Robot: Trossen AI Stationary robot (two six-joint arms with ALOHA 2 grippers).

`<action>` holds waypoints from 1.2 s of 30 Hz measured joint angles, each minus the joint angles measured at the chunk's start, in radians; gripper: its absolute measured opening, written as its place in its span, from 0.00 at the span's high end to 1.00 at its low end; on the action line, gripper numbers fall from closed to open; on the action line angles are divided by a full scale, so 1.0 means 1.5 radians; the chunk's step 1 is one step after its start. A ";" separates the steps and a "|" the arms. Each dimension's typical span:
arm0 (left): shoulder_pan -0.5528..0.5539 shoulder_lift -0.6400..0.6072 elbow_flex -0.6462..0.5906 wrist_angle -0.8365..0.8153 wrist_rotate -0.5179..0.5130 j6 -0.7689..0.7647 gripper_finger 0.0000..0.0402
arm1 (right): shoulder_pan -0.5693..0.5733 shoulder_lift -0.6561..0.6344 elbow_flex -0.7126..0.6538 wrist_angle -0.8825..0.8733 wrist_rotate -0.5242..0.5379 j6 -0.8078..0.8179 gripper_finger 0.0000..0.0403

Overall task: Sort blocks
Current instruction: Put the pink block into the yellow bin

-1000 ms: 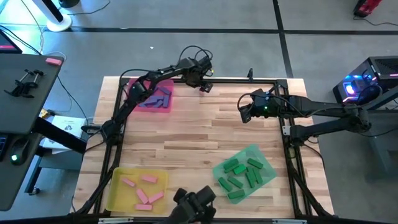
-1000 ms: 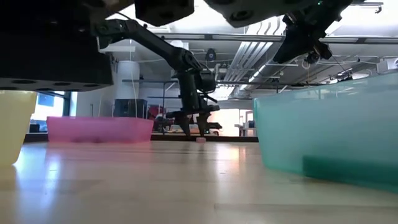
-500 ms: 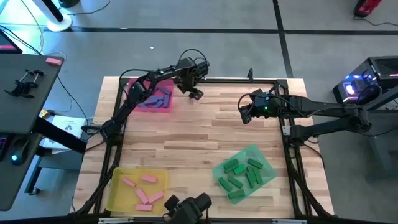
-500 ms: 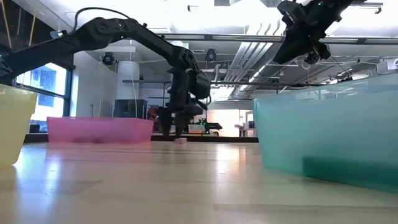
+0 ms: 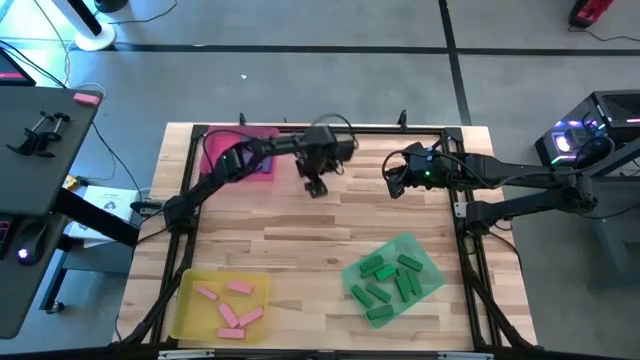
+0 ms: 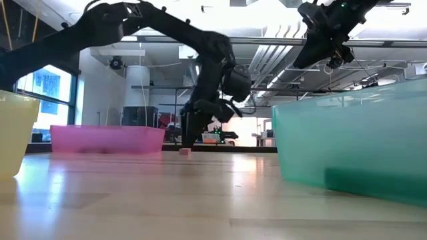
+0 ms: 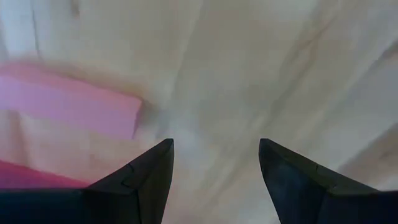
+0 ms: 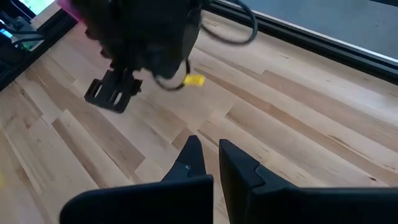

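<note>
One small pink block [image 7: 74, 109] lies flat on the wood near the middle of the table's far side; the low view shows the block [image 6: 185, 152] under my left arm. My left gripper [image 7: 214, 149] is open and points down, and the block lies just outside one finger, not between the two. In the high view the left gripper [image 5: 317, 185] is right of the pink tray [image 5: 225, 143]. My right gripper [image 8: 212, 158] is shut and hovers high over the far right, as the high view [image 5: 393, 180] also shows. My left gripper comes from above with its fingers pointing down, one fingertip [image 7: 158, 155] close to the pink block's end [image 7: 134, 118]. Whether that finger touches the block I cannot tell.
Purple-blue blocks [image 5: 260, 166] lie in the pink tray, partly hidden by the left arm. The yellow tray [image 5: 185, 300] at the near left holds pink blocks. The green tray [image 5: 425, 262] at the near right holds green blocks. Bare wood lies between them.
My left gripper has moved from the far edge first toward the pink tray, then toward the near edge, staying low and open. The pink block has slid along the table with it, a little leftward. A dark object at the near edge has left the view.
</note>
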 joint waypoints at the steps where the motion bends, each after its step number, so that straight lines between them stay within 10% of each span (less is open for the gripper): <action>1: -0.010 0.000 0.000 0.005 -0.019 0.016 0.45 | 0.000 0.000 0.000 0.000 0.000 0.000 1.00; 6: -0.016 0.000 0.000 0.018 -0.114 0.097 0.45 | -0.001 0.000 0.000 0.000 0.001 -0.004 1.00; 20: 0.076 -0.062 0.000 0.114 -0.061 -0.148 0.47 | -0.001 0.000 0.000 0.000 0.005 0.013 1.00; 29: 0.072 -0.059 -0.053 0.124 -0.019 -0.121 0.95 | -0.001 0.000 0.000 0.000 0.005 0.013 1.00; 36: 0.093 -0.060 -0.058 0.134 -0.015 -0.157 0.99 | -0.001 0.000 0.000 -0.001 0.004 0.013 1.00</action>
